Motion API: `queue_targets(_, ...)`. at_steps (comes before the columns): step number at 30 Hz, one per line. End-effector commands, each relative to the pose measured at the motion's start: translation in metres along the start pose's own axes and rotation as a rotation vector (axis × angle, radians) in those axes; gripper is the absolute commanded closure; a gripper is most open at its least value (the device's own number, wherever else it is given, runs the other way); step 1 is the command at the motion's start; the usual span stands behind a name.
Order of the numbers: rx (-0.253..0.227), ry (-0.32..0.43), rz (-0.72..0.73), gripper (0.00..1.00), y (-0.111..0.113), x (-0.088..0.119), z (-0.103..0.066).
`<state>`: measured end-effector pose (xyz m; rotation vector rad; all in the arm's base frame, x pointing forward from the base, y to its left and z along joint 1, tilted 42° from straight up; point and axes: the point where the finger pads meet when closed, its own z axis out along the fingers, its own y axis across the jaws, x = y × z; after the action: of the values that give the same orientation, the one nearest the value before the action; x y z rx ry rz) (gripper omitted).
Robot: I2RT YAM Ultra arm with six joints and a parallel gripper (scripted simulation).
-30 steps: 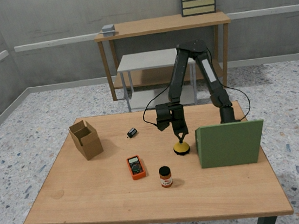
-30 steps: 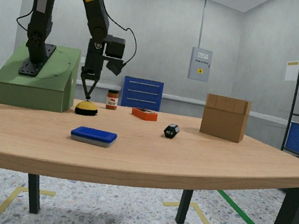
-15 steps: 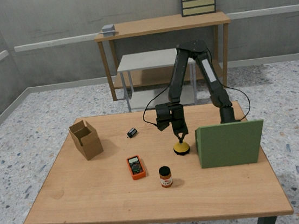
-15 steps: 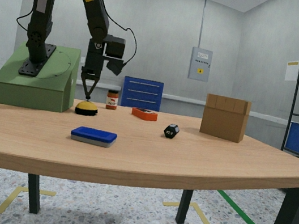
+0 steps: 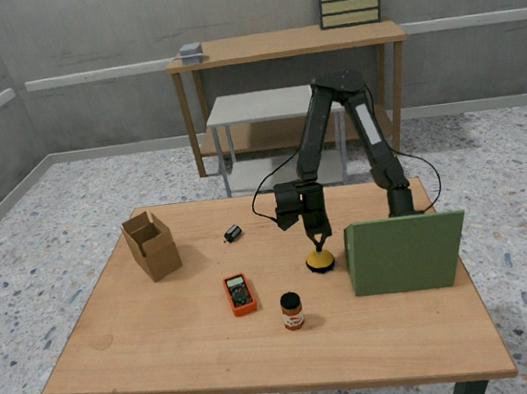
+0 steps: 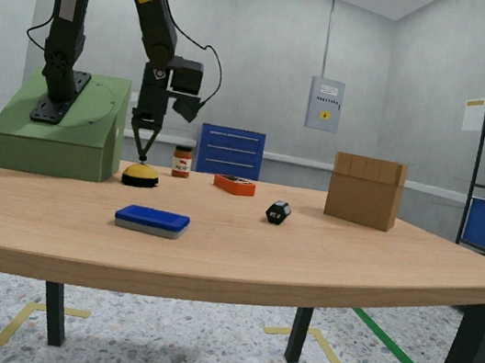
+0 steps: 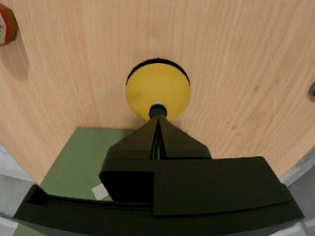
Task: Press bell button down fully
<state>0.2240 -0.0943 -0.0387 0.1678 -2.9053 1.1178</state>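
The bell (image 5: 319, 260) (image 6: 140, 176) (image 7: 157, 90) is a yellow dome on a black base, standing on the wooden table (image 5: 173, 354) beside the green arm mount (image 5: 405, 254) (image 6: 71, 141). Its small button at the dome's top is under my fingertips. My gripper (image 5: 319, 247) (image 6: 142, 160) (image 7: 157, 118) is shut and empty. It points straight down, with its tips pressed on the top of the bell's button.
On the table stand a spice jar (image 5: 291, 311) (image 6: 182, 161), an orange multimeter (image 5: 239, 294) (image 6: 234, 184), a small black object (image 5: 231, 233) (image 6: 277, 212), a cardboard box (image 5: 150, 245) (image 6: 365, 190) and a blue-topped block (image 6: 151, 221).
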Motion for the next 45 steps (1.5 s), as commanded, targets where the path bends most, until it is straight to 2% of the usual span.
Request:
queue_targets(1,0.005,-0.017,0.0,1.0,0.0021,-0.0035,0.0019)
queue_targets(7,0.006,-0.001,-0.005,1.0,0.0022,0.0024,0.0084)
queue_targets(10,0.006,-0.015,-0.002,1.0,0.002,-0.0035,0.0061)
queue_targets(45,0.006,-0.005,-0.002,1.0,0.0016,0.0005,0.0095)
